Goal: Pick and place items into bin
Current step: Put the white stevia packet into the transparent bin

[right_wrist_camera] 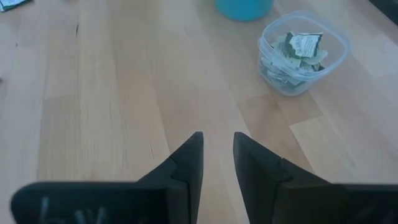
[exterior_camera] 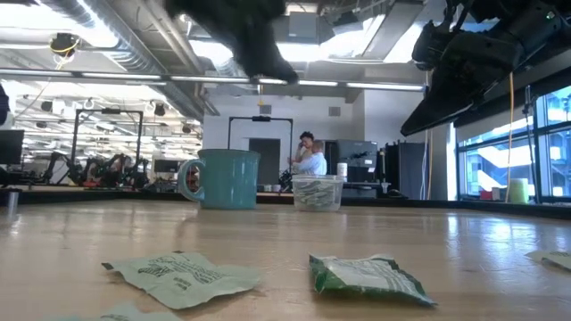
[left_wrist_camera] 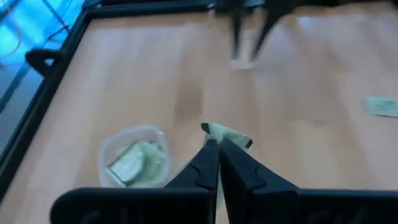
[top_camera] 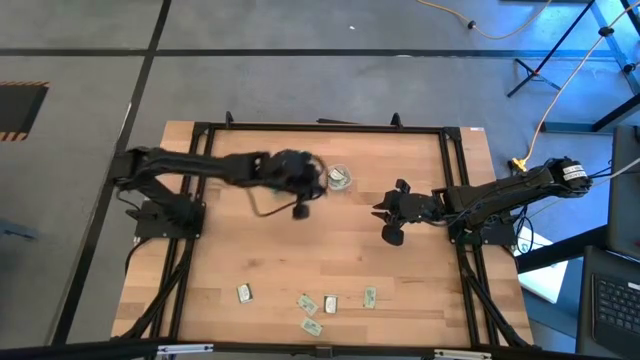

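My left gripper (left_wrist_camera: 219, 144) is shut on a pale green packet (left_wrist_camera: 231, 134), held above the table just beside the clear cup, the bin (left_wrist_camera: 134, 155), which stands on the wood with several packets inside. In the high view this gripper (top_camera: 318, 186) hangs next to the bin (top_camera: 340, 178). My right gripper (right_wrist_camera: 217, 146) waits open over bare wood at the table's right, fingers aimed toward the bin (right_wrist_camera: 301, 53). Several loose packets (top_camera: 306, 302) lie flat near the front edge. My left gripper pinches one end of the packet (left_wrist_camera: 214, 132) between its two fingertips. The fingers slant down from the table's left side. The rest of the crumpled packet sticks out past the tips, lifted clear of the table.
A teal mug (exterior_camera: 223, 178) stands next to the bin (exterior_camera: 318, 192) on its left in the low view. A black frame (top_camera: 300, 128) rims the table. Open wood lies between the bin and the front packets (exterior_camera: 178, 276). A person stands far off in the room.
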Motion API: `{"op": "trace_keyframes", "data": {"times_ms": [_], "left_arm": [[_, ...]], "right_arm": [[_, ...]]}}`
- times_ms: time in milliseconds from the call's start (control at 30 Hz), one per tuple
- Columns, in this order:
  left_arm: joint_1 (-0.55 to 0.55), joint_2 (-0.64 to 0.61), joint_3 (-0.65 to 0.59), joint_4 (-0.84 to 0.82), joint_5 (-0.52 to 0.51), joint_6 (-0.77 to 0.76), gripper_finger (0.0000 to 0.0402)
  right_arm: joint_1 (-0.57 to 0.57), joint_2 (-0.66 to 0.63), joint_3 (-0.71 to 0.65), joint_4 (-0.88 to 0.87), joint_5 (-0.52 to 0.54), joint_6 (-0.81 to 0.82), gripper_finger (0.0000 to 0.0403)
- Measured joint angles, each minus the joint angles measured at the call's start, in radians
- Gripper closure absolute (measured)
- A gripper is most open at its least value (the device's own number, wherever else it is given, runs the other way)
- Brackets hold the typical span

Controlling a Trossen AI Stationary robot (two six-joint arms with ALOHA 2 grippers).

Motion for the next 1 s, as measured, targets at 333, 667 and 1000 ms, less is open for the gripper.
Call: {"op": "trace_keyframes", "data": {"times_ms": [333, 667, 1000], "left_arm": [[0.146, 0.324, 0.209, 0.002, 0.01, 0.04, 0.0398], [0.203, 0.476, 0.28, -0.001, 0.029, 0.026, 0.0396], [0.202, 0.507, 0.28, -0.005, 0.029, 0.029, 0.0369]], "right_arm": [[0.0, 0.0, 0.0, 0.002, 0.0, -0.004, 0.0311], [0.0, 0.0, 0.0, 0.001, 0.0, -0.003, 0.0311], [0.0, 0.0, 0.0, 0.001, 0.0, -0.001, 0.0311]]}}
